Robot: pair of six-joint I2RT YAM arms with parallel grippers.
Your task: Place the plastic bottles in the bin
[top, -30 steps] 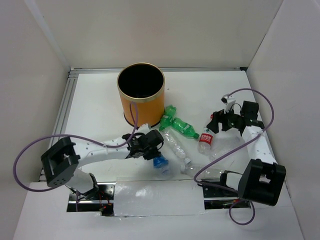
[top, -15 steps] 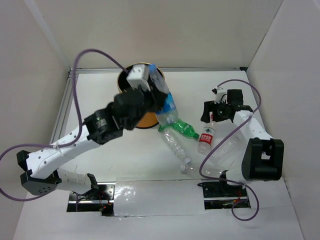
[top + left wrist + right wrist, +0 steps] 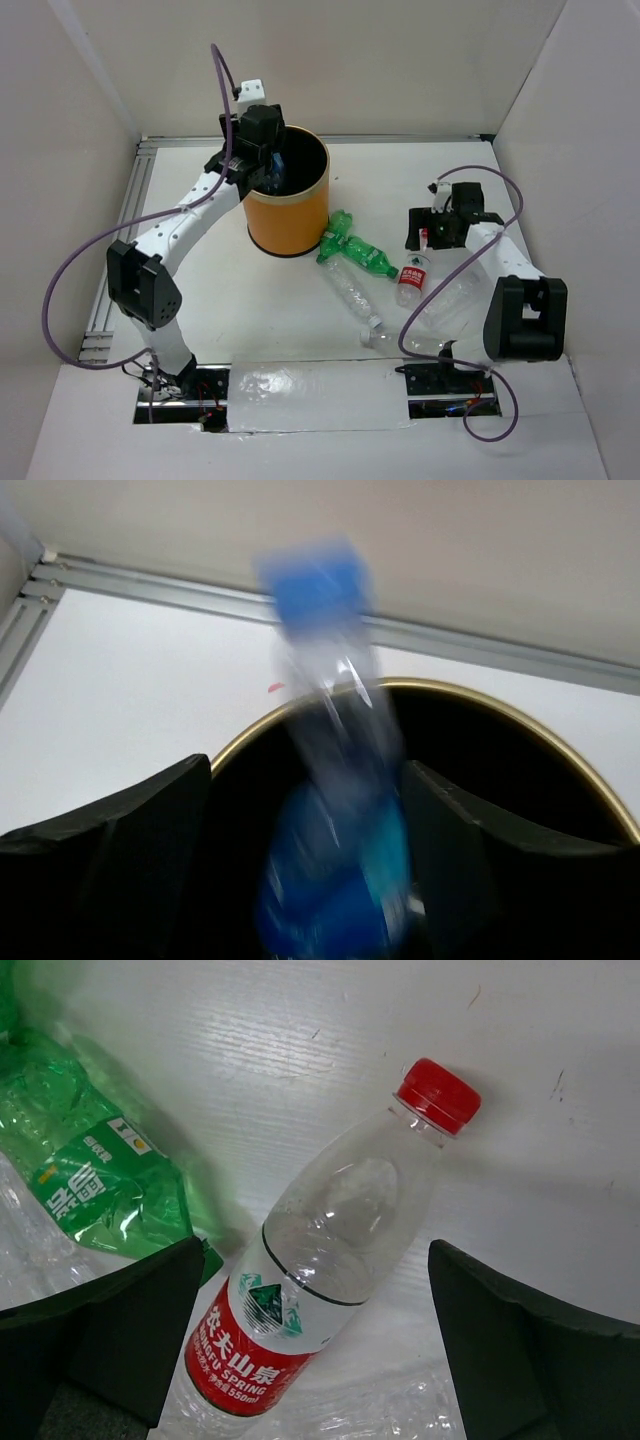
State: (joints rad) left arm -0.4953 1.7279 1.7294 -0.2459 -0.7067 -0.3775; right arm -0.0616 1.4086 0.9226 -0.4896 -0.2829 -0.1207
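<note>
Bottles still crowd the counter point(image 3: 225, 300) in front of the arm bases: a clear one point(image 3: 352, 292) lies nearest the middle, with more crumpled clear plastic just to its right, then the red-labelled bottle point(image 3: 411, 281) on its side, and a little farther out the two green bottles point(image 3: 352, 248) lying close against the foot of the bin point(image 3: 290, 218). The right gripper point(image 3: 424, 236) hangs over the red-capped end of the red-labelled bottle, fingers spread wide to either side of it and touching nothing. Farthest back, the left gripper point(image 3: 305, 768) is above the bin's black mouth with its fingers parted; the blue-capped bottle point(image 3: 335, 810) shows between them as a blur, label end down inside the gold rim, so it looks released and dropping in. The step in hand is the drop of that bottle. Next, the left arm needs to clear the rim and come back for another bottle, while the right gripper seems set to lower and close across the red-labelled bottle's body. A second ago the left gripper was low over the counter, clamped on the blue-capped bottle; half a second ago it carried it aloft at the bin's near edge. The right gripper has edged slightly left, and the other bottles lie as before.
</note>
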